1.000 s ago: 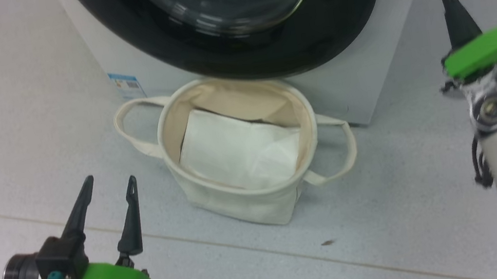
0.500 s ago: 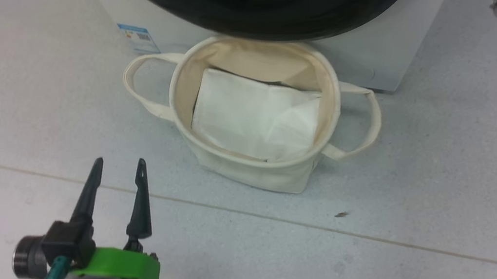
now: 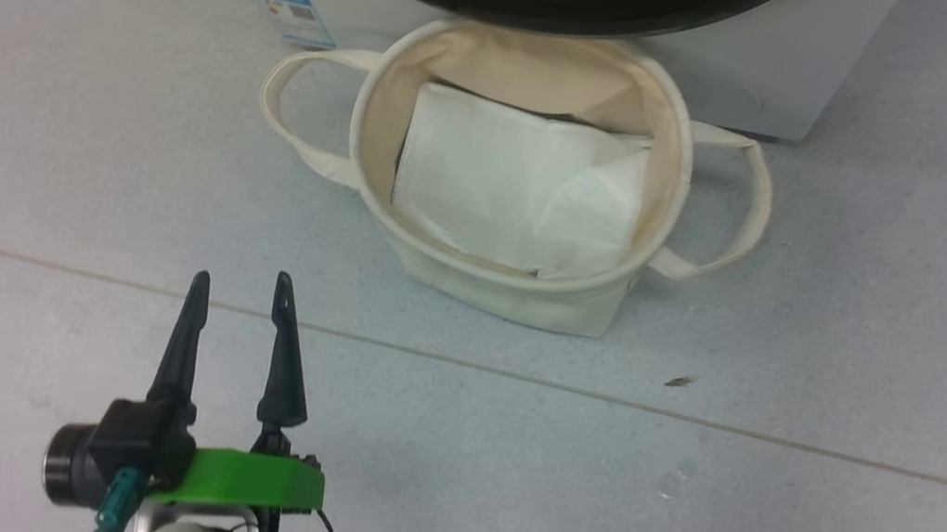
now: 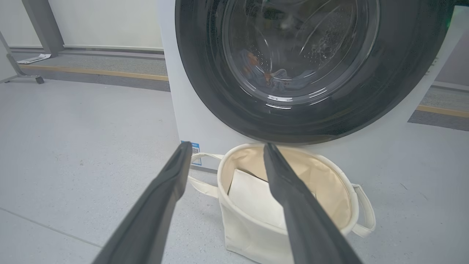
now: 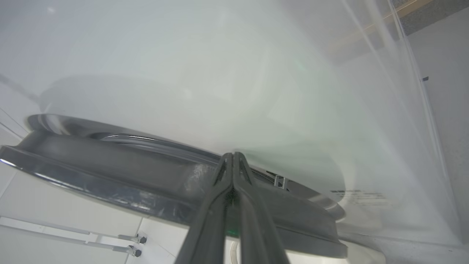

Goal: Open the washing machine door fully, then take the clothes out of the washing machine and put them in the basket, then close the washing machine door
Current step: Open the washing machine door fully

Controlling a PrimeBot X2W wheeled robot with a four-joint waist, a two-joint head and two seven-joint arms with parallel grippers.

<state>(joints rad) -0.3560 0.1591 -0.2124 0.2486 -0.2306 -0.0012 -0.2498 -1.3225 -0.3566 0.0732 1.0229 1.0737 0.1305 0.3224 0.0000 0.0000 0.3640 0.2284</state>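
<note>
Right gripper [image 5: 232,157] is pinched shut, empty, tips at the edge of the washing machine door [image 4: 300,44]; stiff and slick, so hook behind the rim. Left gripper [image 3: 240,278] gapes wide, empty. Soft clothes [image 4: 271,79] lie behind the glass, basket [image 3: 516,297] just below

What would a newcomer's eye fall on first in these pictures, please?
The washing machine door, a big glossy black ring around glass, looms at the top of the left wrist view, clothes dimly visible behind it. On the floor just before it stands a cream basket holding a white folded sheet. The left gripper hangs open at the head view's lower left.
</note>
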